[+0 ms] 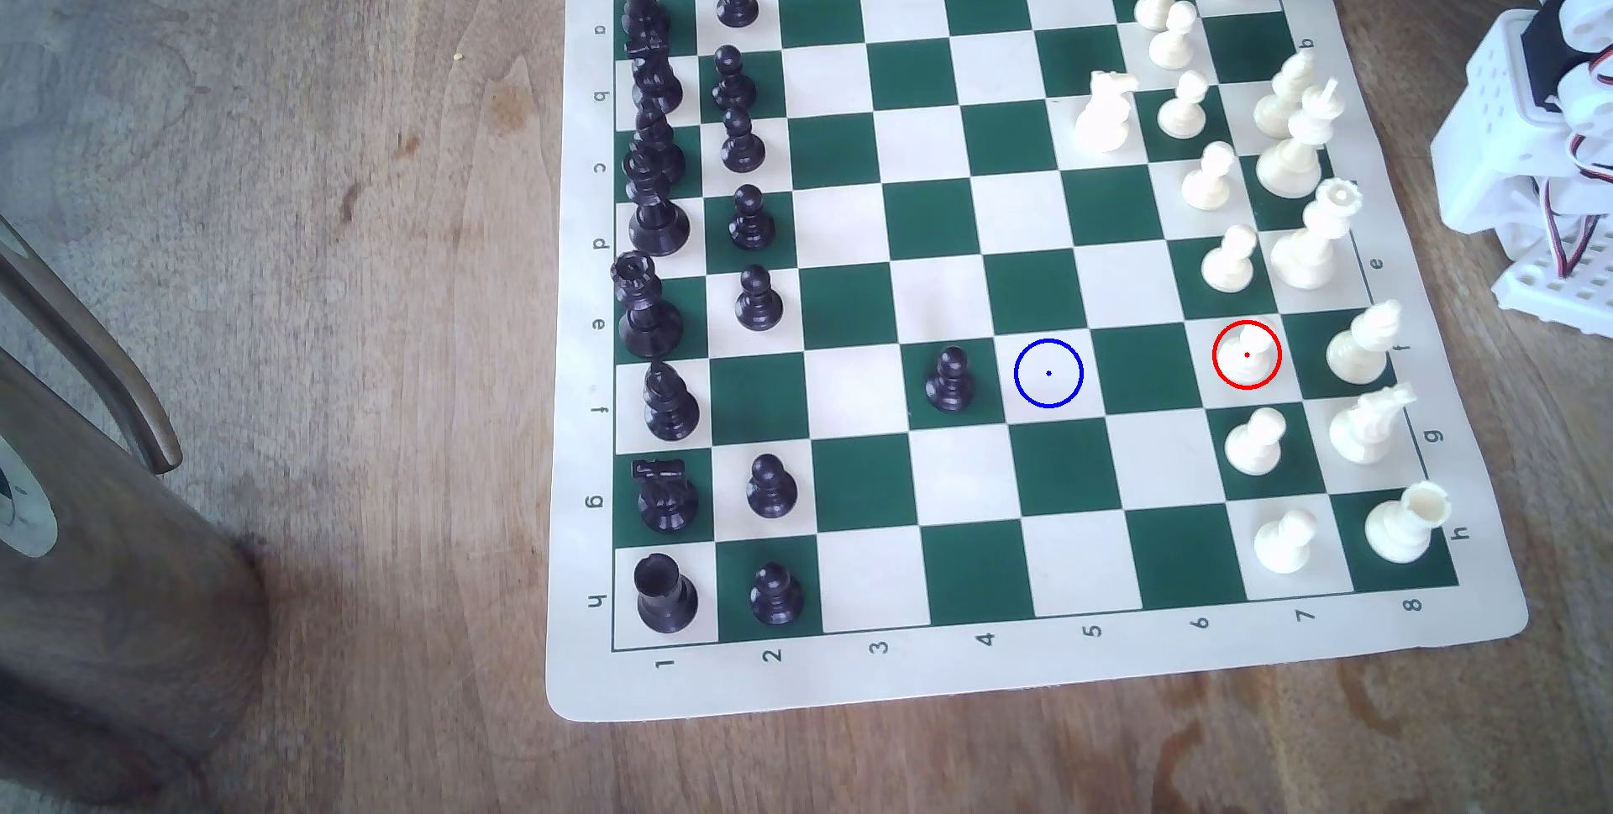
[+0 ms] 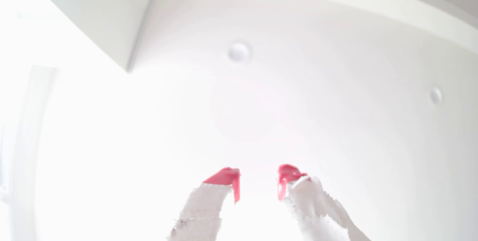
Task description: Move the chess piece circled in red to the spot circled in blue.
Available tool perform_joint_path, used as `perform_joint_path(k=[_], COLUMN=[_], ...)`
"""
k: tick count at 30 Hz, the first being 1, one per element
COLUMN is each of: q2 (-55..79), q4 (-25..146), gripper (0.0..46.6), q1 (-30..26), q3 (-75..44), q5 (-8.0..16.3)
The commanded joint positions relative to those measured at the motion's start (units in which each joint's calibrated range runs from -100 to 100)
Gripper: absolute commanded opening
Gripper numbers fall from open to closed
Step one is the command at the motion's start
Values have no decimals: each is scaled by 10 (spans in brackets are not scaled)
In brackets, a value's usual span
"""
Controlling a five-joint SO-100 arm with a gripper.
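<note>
One black pawn (image 1: 949, 379) flanks the blue-ringed square (image 1: 1048, 373) — red-ringed pawn (image 1: 1246, 354) untouched, fingers (image 2: 227, 179) parted, empty.

Black pawn (image 1: 950, 380) borders blue-ringed square (image 1: 1048, 373); other sides free.

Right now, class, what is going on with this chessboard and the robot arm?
Nothing is being handled yet. The white pawn ringed in red stands on its square, and the blue-ringed square is bare, beside a black pawn. The arm sits off the board's edge; its gripper is open, holding nothing, pointed at a ceiling.
</note>
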State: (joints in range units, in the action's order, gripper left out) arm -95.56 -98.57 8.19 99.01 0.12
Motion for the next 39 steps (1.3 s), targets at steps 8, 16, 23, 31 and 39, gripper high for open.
perform_joint_path(k=[8,16,23,31,39], q2=[-2,-2,-2,17,283], q4=[-12,50,573,1029,1593], gripper=[77,142,2,3,6], q1=[1,1,-53,-63,-117], q3=[9,9,9,-152,-605], q5=[-2,-2,-42,-21,24])
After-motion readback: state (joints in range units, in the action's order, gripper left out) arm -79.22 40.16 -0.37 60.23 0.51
